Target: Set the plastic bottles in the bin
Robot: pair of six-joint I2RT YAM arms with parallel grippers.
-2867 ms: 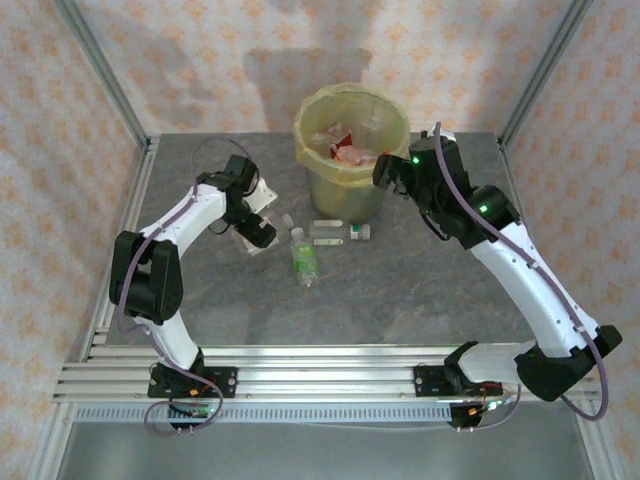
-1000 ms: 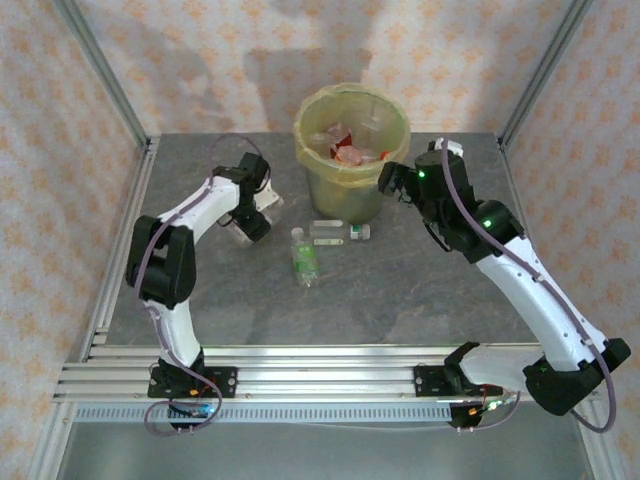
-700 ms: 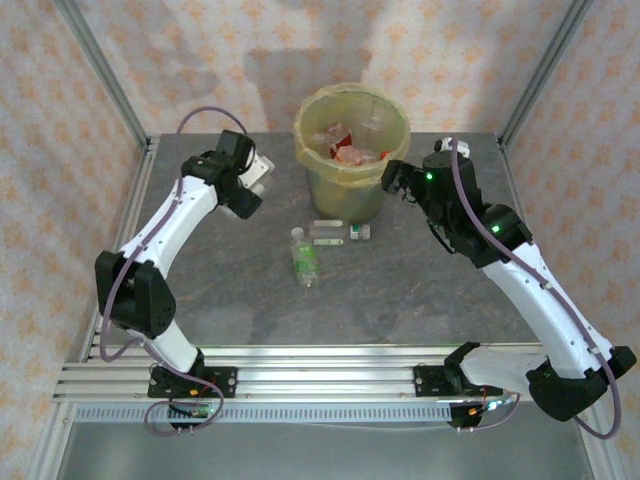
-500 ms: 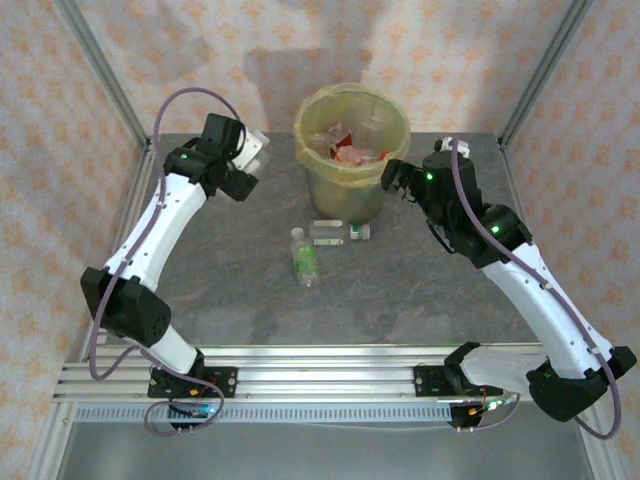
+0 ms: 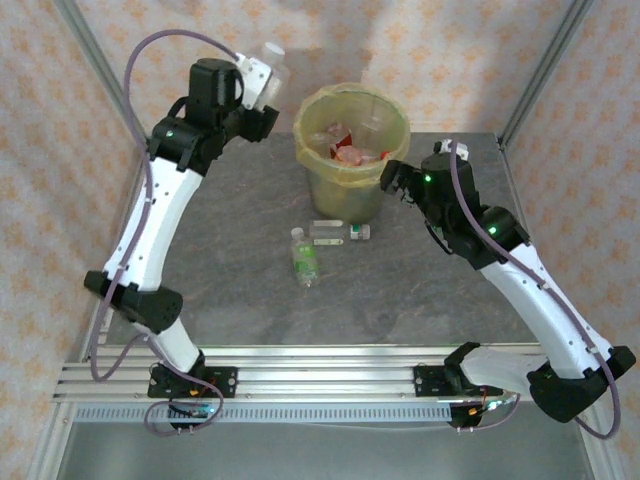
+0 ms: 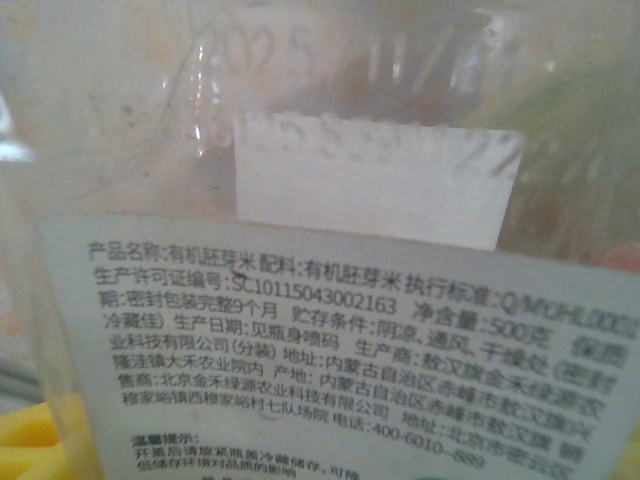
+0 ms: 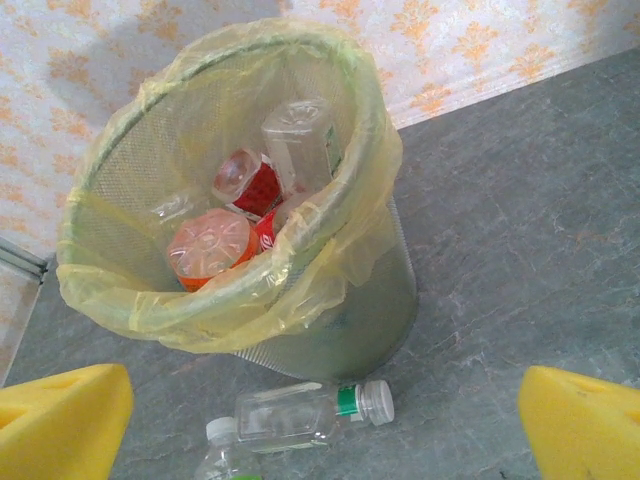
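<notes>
- At the near edge of the grey counter both arms are bolted side by side. The counter fills the floor of the walled cell.
- At the far middle stands the bin, an upright mesh bucket with a yellow-green bag folded over its rim.
- The left arm reaches up high on the bin's left. The right arm stretches toward the bin's right side.
- The left tool hangs up and to the left of the bin's rim, apart from it. It is pinching a clear bottle with a white cap. The left wrist view shows the bottle's printed white label close up, with a yellow pad in the lower left corner.
- The right tool sits just beside the bin's right wall. Its yellow pads are spread wide apart.
- Inside the bin lie a red-labelled bottle, an orange bottle and a clear squarish bottle.
- On the counter in front of the bin, a green-labelled bottle lies on its side. Just beside the bin's foot lies one small clear bottle.
</notes>
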